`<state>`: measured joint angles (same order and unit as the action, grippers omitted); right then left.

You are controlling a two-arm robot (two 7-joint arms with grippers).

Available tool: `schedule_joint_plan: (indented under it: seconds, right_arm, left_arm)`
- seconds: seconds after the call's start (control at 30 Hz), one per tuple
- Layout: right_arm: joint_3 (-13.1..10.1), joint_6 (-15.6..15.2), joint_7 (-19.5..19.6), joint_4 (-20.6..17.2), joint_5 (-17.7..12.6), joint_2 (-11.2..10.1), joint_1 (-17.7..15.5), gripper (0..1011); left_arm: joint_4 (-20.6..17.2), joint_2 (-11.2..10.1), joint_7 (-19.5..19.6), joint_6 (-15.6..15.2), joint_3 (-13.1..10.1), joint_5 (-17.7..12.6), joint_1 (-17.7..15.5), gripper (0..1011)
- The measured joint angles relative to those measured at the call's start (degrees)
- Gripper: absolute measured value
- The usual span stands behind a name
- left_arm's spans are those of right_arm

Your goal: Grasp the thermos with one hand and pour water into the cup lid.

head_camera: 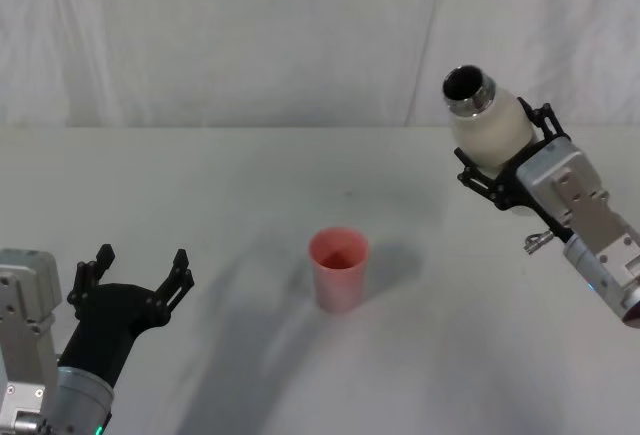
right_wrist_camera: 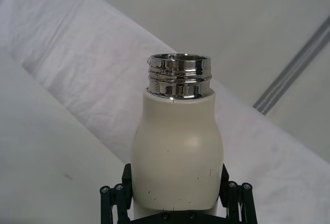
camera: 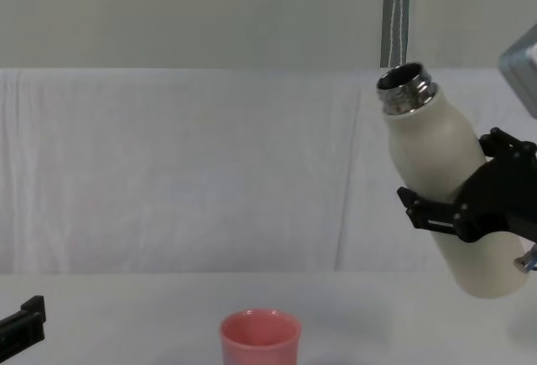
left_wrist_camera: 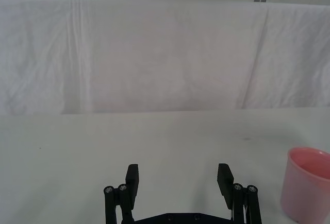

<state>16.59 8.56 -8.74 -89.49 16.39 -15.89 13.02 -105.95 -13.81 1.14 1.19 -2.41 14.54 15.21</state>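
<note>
My right gripper [head_camera: 510, 165] is shut on the cream-white thermos [head_camera: 490, 125], held in the air at the right. The thermos [camera: 440, 180] tilts its open steel neck [camera: 406, 88] up and toward the left. In the right wrist view the black fingers [right_wrist_camera: 234, 198] clamp both sides of the thermos body [right_wrist_camera: 178, 152]. The pink cup lid [head_camera: 339, 268] stands upright on the table's middle, below and to the left of the thermos, also seen as a pink cup lid [camera: 260, 338] low in the chest view. My left gripper [head_camera: 140, 273] rests open at the near left, with the cup lid [left_wrist_camera: 307, 183] off to its side.
A white cloth hangs as a backdrop [camera: 168, 172] behind the bare white table. A grey vertical post [camera: 394, 13] stands behind the backdrop at the right.
</note>
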Motion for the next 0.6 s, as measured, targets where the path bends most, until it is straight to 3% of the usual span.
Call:
schedule_joint_plan:
  seconds: [0.17,0.4,0.6]
  right_arm:
    - [-1.34,0.51,-0.06,0.20,-2.25,0.62,-0.83,955]
    - [-3.88,1.04,-1.56,0.63,-8.18,1.98,-1.98,955]
    - [-5.25,1.01,-2.57,0.87,-11.47,2.51,-2.74,955]
  left_arm:
    - [0.00,0.00,0.00,0.00,0.00,0.00,0.00,1001]
    - [0.00,0.00,0.00,0.00,0.00,0.00,0.00,1001]
    - [0.00,0.00,0.00,0.00,0.00,0.00,0.00,1001]
